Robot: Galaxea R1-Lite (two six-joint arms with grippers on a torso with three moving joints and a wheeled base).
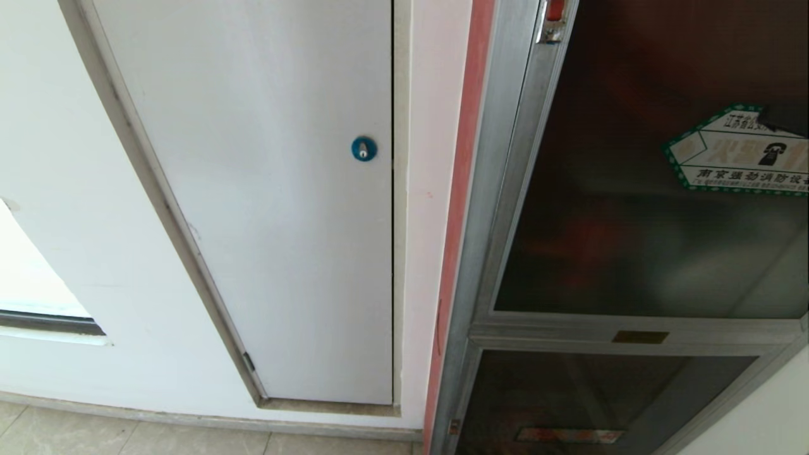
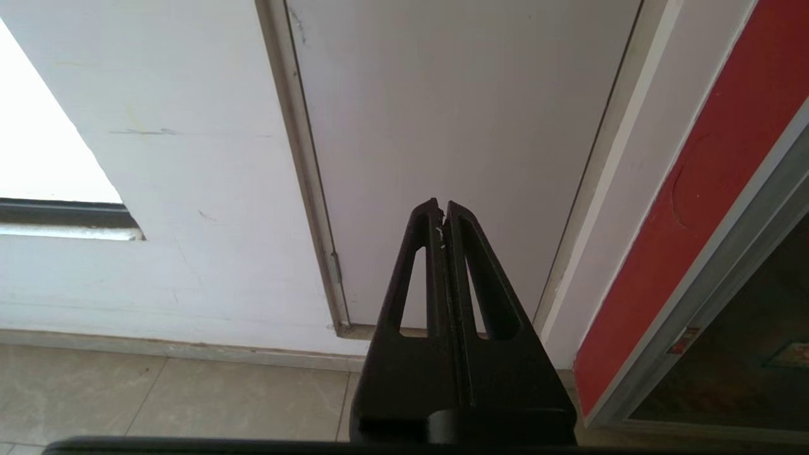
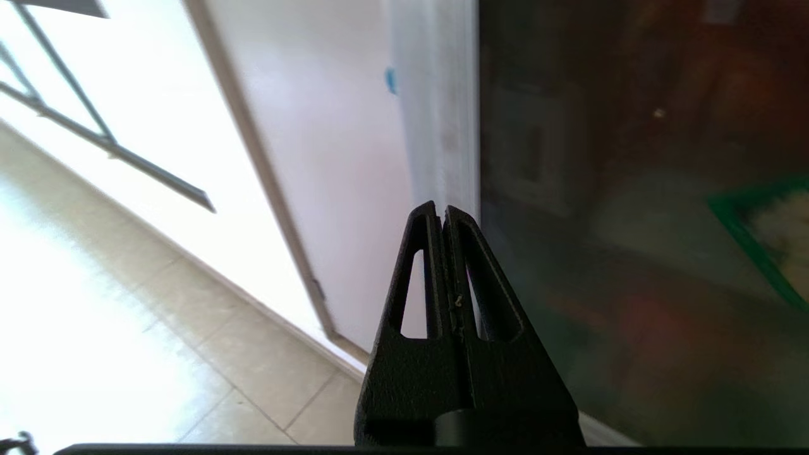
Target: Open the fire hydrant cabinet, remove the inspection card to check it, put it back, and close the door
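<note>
setting: white-walled corridor with pale floor tiles (image 1: 189,439), a window edge far left and a wall of panels ahead.
right gripper (image 3: 442,212): fingers pressed together, grasping nothing, tip aimed at the silver strip where the glass meets the white wall; near the glass, contact not discernible.
left gripper (image 2: 440,205): clenched on nothing, parked low, pointing at the plain white panel (image 1: 272,208) well left of the work.
door (image 1: 638,189): dark tinted glass in a silver frame, flush and latched by the look of it, green-edged hexagonal sticker (image 1: 739,151) at its right; a small red-and-metal catch (image 1: 552,19) sits at the top of its left stile.
fire hydrant cabinet (image 1: 480,265): at right, red trim down its left edge, a smaller dark lower panel (image 1: 594,398) beneath the door; only dim red shapes show through the glass.
inspection card: not visible, presumably inside behind the glass.
white panel detail: blue round lock (image 1: 364,148) midway up its right side.
step in hand: the opening, judged barely begun; right arm approaching the door's left edge.
next move: likely needs the pinched tips brought to the catch or frame edge, then a pull outward.
</note>
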